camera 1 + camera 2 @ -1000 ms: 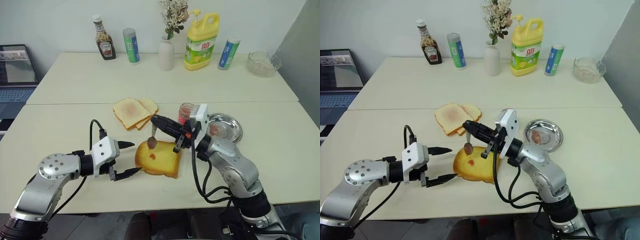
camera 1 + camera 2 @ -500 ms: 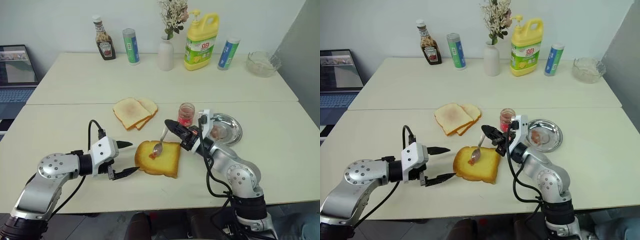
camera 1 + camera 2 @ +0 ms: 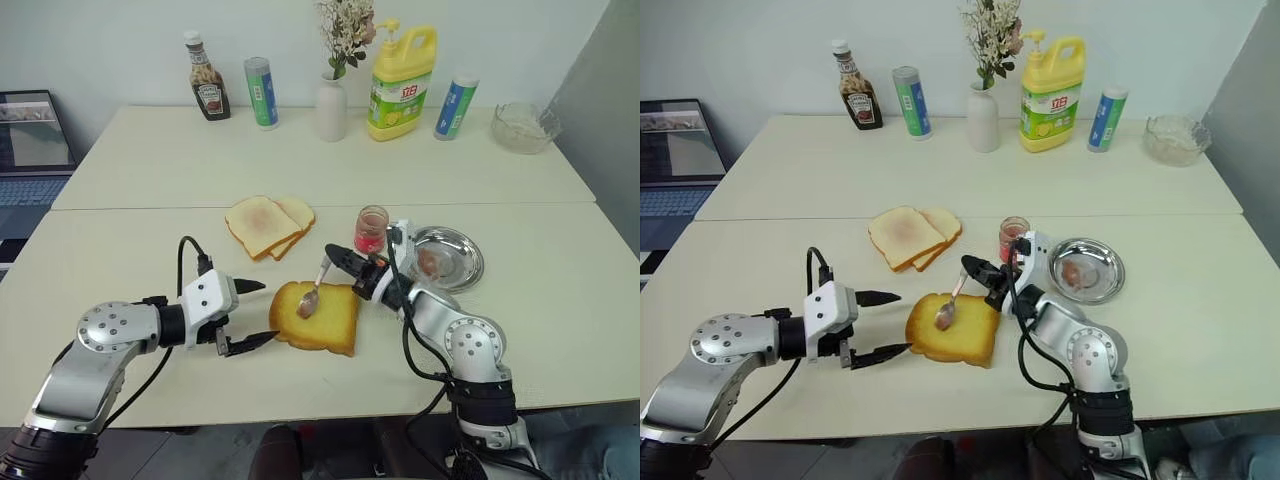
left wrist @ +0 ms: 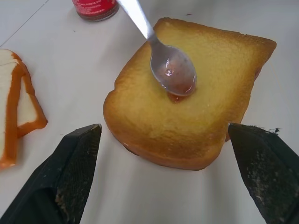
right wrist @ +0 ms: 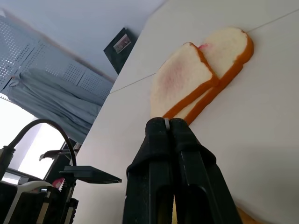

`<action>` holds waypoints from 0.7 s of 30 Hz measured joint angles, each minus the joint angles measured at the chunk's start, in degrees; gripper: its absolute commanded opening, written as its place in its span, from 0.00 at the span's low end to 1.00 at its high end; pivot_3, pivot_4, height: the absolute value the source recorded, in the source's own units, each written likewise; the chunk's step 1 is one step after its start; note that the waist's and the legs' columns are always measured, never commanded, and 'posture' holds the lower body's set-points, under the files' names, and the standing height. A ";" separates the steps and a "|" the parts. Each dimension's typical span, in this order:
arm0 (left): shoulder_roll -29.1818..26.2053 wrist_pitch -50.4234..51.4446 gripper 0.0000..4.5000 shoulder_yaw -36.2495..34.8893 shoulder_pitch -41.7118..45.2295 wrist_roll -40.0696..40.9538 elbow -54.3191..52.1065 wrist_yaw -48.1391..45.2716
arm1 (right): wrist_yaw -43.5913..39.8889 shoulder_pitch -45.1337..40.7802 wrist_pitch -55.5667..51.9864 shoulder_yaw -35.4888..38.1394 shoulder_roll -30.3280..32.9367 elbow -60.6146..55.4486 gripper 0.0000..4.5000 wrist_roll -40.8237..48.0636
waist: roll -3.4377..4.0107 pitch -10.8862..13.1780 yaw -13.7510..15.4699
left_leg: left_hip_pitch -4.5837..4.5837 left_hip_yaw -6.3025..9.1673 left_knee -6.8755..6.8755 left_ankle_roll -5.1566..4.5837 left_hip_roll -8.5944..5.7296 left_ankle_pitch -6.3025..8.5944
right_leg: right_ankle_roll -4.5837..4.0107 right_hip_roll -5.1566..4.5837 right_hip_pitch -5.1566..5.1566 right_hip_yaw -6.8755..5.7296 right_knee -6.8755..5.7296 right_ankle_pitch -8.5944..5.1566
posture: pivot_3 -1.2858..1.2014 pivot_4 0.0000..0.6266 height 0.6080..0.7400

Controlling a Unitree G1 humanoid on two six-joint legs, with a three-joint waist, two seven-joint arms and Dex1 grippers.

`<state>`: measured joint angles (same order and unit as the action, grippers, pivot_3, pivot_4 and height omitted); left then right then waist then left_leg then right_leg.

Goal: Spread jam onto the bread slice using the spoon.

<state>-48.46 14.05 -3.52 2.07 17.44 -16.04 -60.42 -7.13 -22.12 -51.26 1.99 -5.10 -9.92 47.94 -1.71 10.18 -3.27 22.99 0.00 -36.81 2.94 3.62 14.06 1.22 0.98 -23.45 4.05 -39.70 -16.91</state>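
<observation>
Across the pale cream, matt worktop (image 3: 120, 160), the biggest thing of the task was the thick, squarish golden-yellow bread slice (image 3: 335, 320) with its darker orange crust, lying flat near the front edge. Just beside it, the left gripper (image 3: 252, 316) hovered with its two black, tapering fingers (image 4: 74, 175) spread wide apart on either side of the near crust, touching nothing. The right gripper (image 3: 338, 254) pointed roughly level over the far edge of the slice, its black fingers (image 5: 161, 172) pressed together on the slim handle of the small shiny silver spoon (image 4: 170, 70). The spoon's oval bowl rested on the slice's spongy top face, a glossy smear of red-pink jam (image 4: 180, 91) in and under it.

A second earlier the spoon had hung upright above the bread from a higher, rolled wrist; since then the right arm had come down and forward and turned, laying the bowl on the slice. The left arm had not moved.

The small clear glass jar (image 3: 371, 229) of jam was cut off at the frame edge in the left wrist view, and the handle's gripped end was hidden between the fingers.
</observation>
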 measured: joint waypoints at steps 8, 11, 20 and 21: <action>0.21 0.26 1.00 0.77 0.00 0.18 -0.15 -0.43 | -0.93 -1.30 0.54 -0.25 1.59 1.56 0.00 -1.68 | 0.00 0.00 -0.01 | 0.00 -0.01 0.00 0.00 0.00 0.00 | 0.00 0.00 0.00 0.00 0.00 0.00 | 0.52 0.24 1.00; 0.20 0.49 1.00 0.81 0.02 0.42 -0.40 -0.88 | -1.95 -0.78 -1.82 -0.11 3.04 1.24 0.00 -0.45 | 0.00 0.00 0.00 | 0.00 0.00 0.00 0.00 0.00 0.00 | 0.00 0.00 0.00 0.00 0.00 0.00 | 0.52 0.24 1.00; 0.19 0.59 1.00 0.88 0.85 0.43 -1.37 -1.50 | -3.76 1.55 -9.59 1.37 7.29 -3.11 0.00 5.64 | -0.01 0.00 0.00 | -0.01 0.01 -0.01 0.00 0.00 0.00 | 0.00 0.01 0.00 0.01 -0.03 0.00 | 0.52 0.24 1.00; 0.19 0.62 1.00 0.88 0.88 0.43 -1.37 -1.51 | -3.54 1.55 -10.09 1.56 7.20 -3.25 0.00 6.33 | 0.00 0.00 0.00 | -0.01 0.01 -0.01 0.00 0.00 0.00 | 0.00 0.02 0.00 0.00 -0.04 0.00 | 0.52 0.24 1.00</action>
<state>-48.27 14.67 -2.64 2.94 17.88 -17.41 -61.93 -10.66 -20.57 -61.35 3.56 2.10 -13.17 54.27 -1.72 10.17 -3.26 22.98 0.01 -36.82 2.94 3.62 14.06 1.22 0.99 -23.45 4.05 -39.73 -16.91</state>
